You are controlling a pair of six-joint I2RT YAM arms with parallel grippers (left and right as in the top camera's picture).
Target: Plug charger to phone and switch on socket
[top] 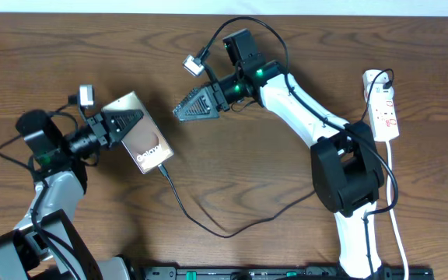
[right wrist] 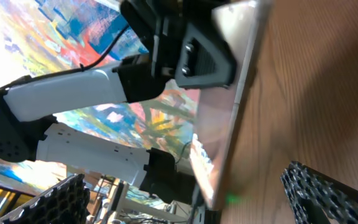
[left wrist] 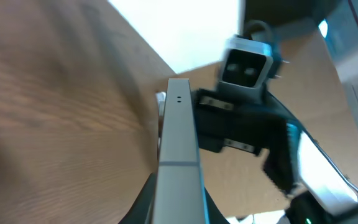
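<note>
– Brown wooden table (top: 286, 47) from overhead, and the phone (top: 146, 144) is our landmark, face up with the Galaxy lettering showing. The left gripper (top: 134, 118) is clamped on its upper end.

– And the charger (top: 208, 225): a thin black cable, its tip touching the phone's lower end. Whether it's seated, I cannot tell. It loops away below and to the right of the phone.

– The right gripper (top: 179, 111) hovers just right of the phone, turned on its side and touching nothing. The socket (top: 385, 109) lies far right of the phone, with a black plug in its top end.

– Left wrist view now: the phone's silver edge rises between both fingers (left wrist: 145, 202), pinched tight.

– Right wrist view: the mesh fingers (right wrist: 328, 193) stand wide apart with nothing between them. The phone's edge stands ahead, with the left gripper's black fingers on it and bright colours behind.
</note>
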